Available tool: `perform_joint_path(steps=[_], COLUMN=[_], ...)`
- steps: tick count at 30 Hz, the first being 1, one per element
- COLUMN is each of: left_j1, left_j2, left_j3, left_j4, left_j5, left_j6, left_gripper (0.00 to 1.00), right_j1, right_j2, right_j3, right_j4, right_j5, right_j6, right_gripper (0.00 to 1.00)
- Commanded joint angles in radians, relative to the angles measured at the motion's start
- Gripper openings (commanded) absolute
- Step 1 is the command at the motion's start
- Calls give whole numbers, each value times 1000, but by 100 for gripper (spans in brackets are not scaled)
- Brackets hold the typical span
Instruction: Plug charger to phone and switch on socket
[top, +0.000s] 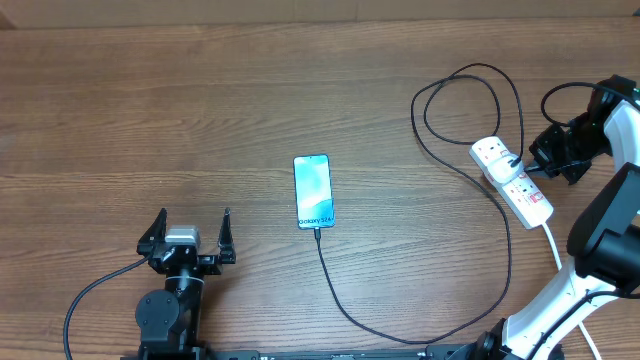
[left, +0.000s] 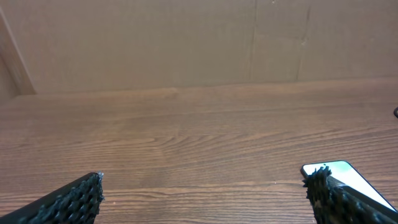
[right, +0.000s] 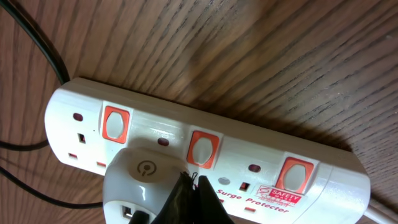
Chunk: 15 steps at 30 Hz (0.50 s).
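Note:
The phone lies flat mid-table with its light blue screen up; its corner shows by my left wrist's right finger. The charger's black cable meets the phone's bottom edge, curves right and loops up to the socket. My left gripper stands open to the phone's left, its fingers wide apart over bare wood. My right gripper is shut, its tips resting on the white socket between the white adapter and the middle red switch.
A thick white cord runs from the socket toward the table's front right, past my right arm's white links. A cardboard wall stands beyond the table's far edge. Black cable loops lie behind the socket.

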<state>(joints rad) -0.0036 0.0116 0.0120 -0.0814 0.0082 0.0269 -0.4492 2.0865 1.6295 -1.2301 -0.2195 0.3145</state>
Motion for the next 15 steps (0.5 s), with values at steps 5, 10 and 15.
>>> perform_joint_path(steps=[5, 10, 15], left_j1=[10, 10, 10], left_j2=[1, 1, 1], left_j3=[-6, -6, -6], left_j4=[2, 2, 2], left_j5=[10, 10, 10], left_j6=[14, 14, 14], left_gripper=[100, 100, 99], right_j1=[23, 24, 24], right_j2=[13, 44, 62], right_j3=[-1, -1, -1], right_j4=[-6, -8, -7], right_j5=[1, 1, 1], right_j6=[3, 3, 3], right_gripper=[4, 4, 4])
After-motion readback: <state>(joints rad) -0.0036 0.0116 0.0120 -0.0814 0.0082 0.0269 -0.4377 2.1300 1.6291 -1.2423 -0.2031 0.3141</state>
